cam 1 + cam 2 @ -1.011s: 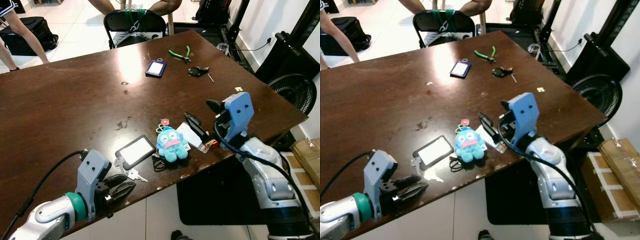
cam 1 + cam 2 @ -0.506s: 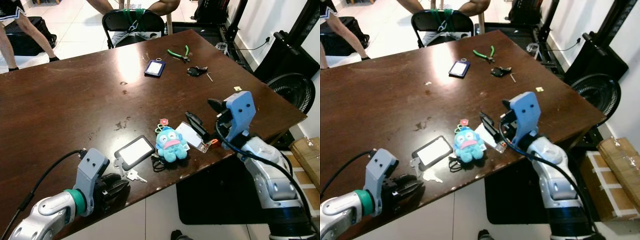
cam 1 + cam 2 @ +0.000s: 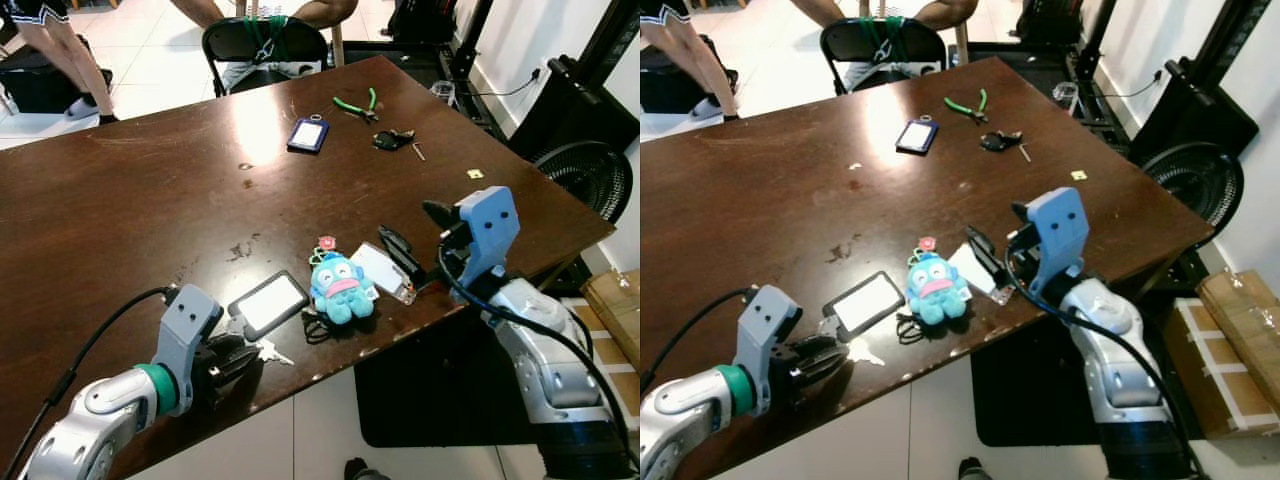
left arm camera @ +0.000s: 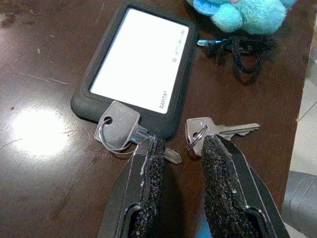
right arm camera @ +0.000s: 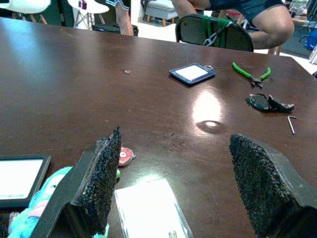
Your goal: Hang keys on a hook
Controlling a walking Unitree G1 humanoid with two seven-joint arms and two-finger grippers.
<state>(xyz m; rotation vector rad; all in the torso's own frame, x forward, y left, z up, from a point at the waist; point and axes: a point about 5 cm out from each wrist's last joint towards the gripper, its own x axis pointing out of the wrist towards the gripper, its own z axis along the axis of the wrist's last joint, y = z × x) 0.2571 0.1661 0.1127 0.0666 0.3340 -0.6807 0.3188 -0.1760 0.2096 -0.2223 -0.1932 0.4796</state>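
The left gripper [image 4: 181,148] lies low on the brown table [image 3: 140,200] at its near edge, fingers parted a little, tips set either side of the keys [image 4: 218,131] without closing on them. Those keys (two silver ones, each on its own ring) lie flat on the wood just in front of a black card holder [image 4: 133,67]; one ring [image 4: 116,126] touches the holder's near edge. The holder contains a white card; the small print along its edge reads "RAPITA", and the rest is too fine to read.

Beside it, toward the right, lies a blue plush charm [image 3: 341,288] with a black cord [image 4: 242,47] and a small red tag [image 5: 126,155]. Next comes a clear sleeve [image 3: 380,269] with a white card inside.

The right gripper [image 5: 183,173] is raised above the table's right near edge, fingers spread wide and empty.

Further back lie a blue badge holder [image 3: 309,134] with a pale insert, green pliers [image 3: 357,104], a dark key bunch [image 3: 394,140] and a hex key [image 5: 291,124]. A black chair [image 3: 262,45] stands behind, a person seated in it.
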